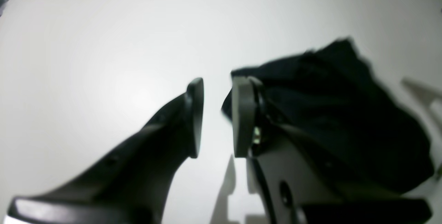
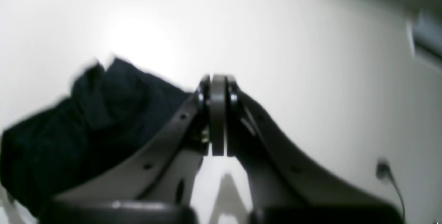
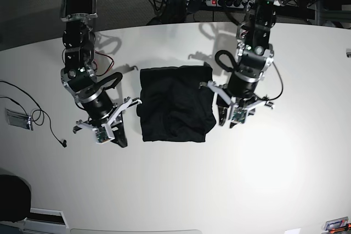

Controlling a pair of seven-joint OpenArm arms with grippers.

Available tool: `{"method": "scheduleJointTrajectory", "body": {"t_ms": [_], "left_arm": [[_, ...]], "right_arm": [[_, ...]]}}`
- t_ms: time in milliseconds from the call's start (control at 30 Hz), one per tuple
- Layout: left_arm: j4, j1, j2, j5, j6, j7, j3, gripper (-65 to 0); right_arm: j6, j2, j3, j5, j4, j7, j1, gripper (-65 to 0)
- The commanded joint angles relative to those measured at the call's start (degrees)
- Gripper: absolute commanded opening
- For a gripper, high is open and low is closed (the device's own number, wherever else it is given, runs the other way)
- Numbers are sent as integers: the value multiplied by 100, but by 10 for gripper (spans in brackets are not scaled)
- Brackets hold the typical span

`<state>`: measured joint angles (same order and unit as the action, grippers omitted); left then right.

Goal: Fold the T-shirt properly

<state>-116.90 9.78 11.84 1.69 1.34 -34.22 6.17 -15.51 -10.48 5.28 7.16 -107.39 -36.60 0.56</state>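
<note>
The black T-shirt [image 3: 175, 104] lies in a roughly rectangular bundle on the white table [image 3: 219, 179], between the two arms. In the base view my left gripper [image 3: 226, 119] hangs just off the shirt's right edge. The left wrist view shows that left gripper [image 1: 217, 117] open with only bare table in the gap, and the T-shirt [image 1: 345, 113] beside its right finger. My right gripper [image 3: 119, 135] sits off the shirt's lower left corner. In the right wrist view the right gripper [image 2: 218, 117] has its pads pressed together on nothing, with the T-shirt [image 2: 86, 130] to its left.
A thin black cable [image 3: 38, 119] and a small flat device [image 3: 15, 118] lie near the table's left edge. The cable's end [image 2: 390, 179] also shows in the right wrist view. A power strip [image 3: 225, 2] and wires sit behind the table's far edge.
</note>
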Motion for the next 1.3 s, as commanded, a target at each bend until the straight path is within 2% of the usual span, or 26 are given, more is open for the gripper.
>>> {"method": "scheduleJointTrajectory", "body": {"t_ms": [0, 100, 233, 300, 367, 467, 567, 700, 867, 1033, 1267], "left_arm": [[-235, 11, 78, 178, 72, 147, -94, -499], [-393, 222, 342, 1136, 441, 147, -516, -499], [-411, 398, 588, 2376, 468, 147, -1132, -499], [-428, 494, 772, 2648, 459, 147, -1264, -499], [-455, 644, 878, 2683, 459, 147, -1360, -501], [-481, 811, 887, 2701, 459, 156, -1606, -503], [-499, 1013, 887, 2719, 459, 191, -1844, -503], [-516, 1259, 887, 2719, 459, 209, -2002, -504], [-516, 1883, 896, 2692, 459, 965, -2002, -505], [-525, 2552, 896, 2683, 459, 1009, -2090, -505], [-525, 3650, 896, 2675, 459, 1703, -2521, -505]], "right_arm": [[-54, -55, 92, 18, -105, 209, 81, -650], [-397, -64, 505, 18, -105, 500, 538, -650], [-607, -46, 1270, 18, -236, 535, 784, -650], [-660, -46, 1516, 45, -280, 526, 784, -650], [-695, -38, 1727, 352, -316, 508, 793, -650], [-739, -38, 1929, 1302, -333, 508, 863, -650], [-739, -73, 2316, 1979, -342, 526, 1364, -650], [-757, -64, 2923, 2014, -403, 526, 2041, -650], [-757, -55, 2975, 2014, -474, 552, 2797, -650], [-757, -64, 2984, 2014, -491, 561, 3351, -650], [-757, -64, 3081, 2014, -491, 1282, 4177, -650]]}}
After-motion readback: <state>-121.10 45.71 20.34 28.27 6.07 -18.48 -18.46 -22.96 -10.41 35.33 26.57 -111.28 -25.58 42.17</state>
